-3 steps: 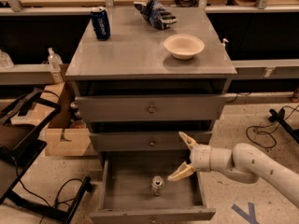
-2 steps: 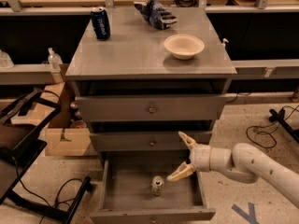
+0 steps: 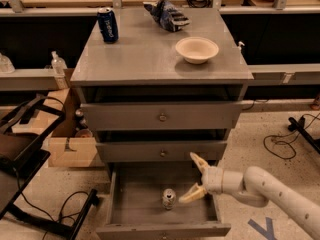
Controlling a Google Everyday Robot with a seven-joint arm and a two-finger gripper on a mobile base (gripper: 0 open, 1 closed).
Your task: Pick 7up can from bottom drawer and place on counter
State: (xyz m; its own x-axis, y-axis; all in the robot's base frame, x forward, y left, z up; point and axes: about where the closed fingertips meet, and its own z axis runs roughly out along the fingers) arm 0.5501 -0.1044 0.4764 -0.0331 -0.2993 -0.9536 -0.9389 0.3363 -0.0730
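- The 7up can is standing upright on the floor of the bottom drawer, near the middle and slightly toward the front.
- The bottom drawer is sitting pulled well out from the cabinet, its plain grey inside showing, with nothing else visible in it but the can.
- The gripper is hanging over the drawer's right half, just right of the can. Its jaws are spread wide and holding nothing, with one finger pointing up toward the middle drawer and the lower one reaching down just beside the can.
- The arm is coming in from the lower right.
- The top drawer is sitting partly open above the middle one.
- The counter is carrying a dark blue can at its back left, a crumpled blue bag at the back and a pale bowl on the right – all well apart from the 7up can.
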